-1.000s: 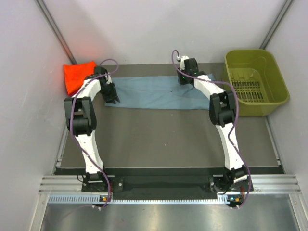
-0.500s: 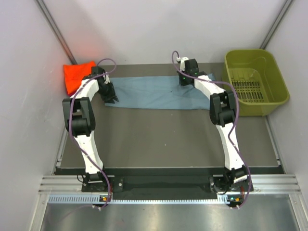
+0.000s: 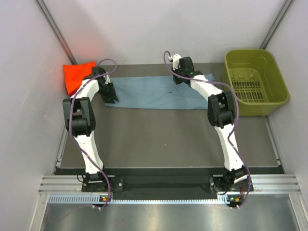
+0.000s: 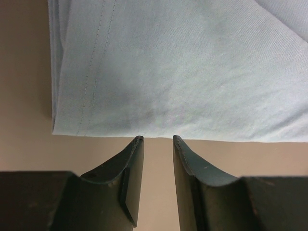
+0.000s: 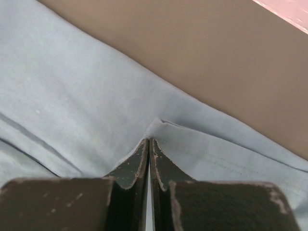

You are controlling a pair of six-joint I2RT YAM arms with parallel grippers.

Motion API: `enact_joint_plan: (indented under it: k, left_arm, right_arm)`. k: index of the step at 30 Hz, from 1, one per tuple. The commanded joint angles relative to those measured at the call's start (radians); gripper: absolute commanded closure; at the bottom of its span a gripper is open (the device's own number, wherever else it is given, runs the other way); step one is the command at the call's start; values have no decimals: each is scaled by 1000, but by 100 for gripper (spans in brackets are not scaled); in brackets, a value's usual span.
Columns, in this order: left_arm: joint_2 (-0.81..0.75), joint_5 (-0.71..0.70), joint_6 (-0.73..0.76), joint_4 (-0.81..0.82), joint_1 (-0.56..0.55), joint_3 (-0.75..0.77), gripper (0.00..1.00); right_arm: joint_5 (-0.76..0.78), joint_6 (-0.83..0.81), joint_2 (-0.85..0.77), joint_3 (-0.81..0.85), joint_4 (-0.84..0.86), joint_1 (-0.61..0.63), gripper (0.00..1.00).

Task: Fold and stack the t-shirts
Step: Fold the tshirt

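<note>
Lowest in the overhead frame, the brown table [image 3: 163,134] lay bare between the two arm bases and the cloth, leaving open room toward the bottom for a fold to come down into. Above it, across the upper middle, the grey-blue t-shirt [image 3: 154,94] lay flat as a long band. The left gripper [image 4: 155,139] stood at the band's lower-left corner with its jaws apart; its wrist view showed bare table between them and the stitched hem just past the tips, so it grasped nothing and seemed set to take that corner. Higher up, at the band's upper edge right of centre, the right gripper [image 5: 149,140] was clenched, and a small pucker of cloth rose at its tips, so it probably had a pinch of the edge for lifting. At the upper left the folded orange t-shirt [image 3: 77,76] sat just beside the left arm, likely the stack's base. The olive-green basket [image 3: 250,54] bounded the right end, hemming movement there.
</note>
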Motion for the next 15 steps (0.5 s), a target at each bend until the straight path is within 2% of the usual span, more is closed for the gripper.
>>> enact_joint_plan:
  k: [1, 3, 4, 5, 6, 10, 15]
  left_arm:
    - [-38, 4, 3, 17, -2, 8, 64]
    - [-38, 6, 5, 18, -3, 8, 64]
    - [-38, 6, 3, 18, -3, 10, 64]
    - [-40, 6, 5, 18, -3, 11, 64]
    - [-40, 6, 6, 18, -3, 13, 64]
    - [-43, -9, 12, 17, -3, 19, 63]
    - [-55, -100, 16, -18, 20, 71, 52]
  right_arm:
    - [-7, -11, -39, 65, 35, 14, 98]
    - [5, -7, -13, 98, 16, 14, 91]
    - [17, -7, -6, 106, 10, 14, 81]
    - [22, -8, -2, 114, 7, 12, 75]
    - [29, -13, 3, 115, 4, 12, 63]
    - [58, -8, -28, 96, 2, 5, 43]
    - [112, 38, -171, -18, 13, -26, 40]
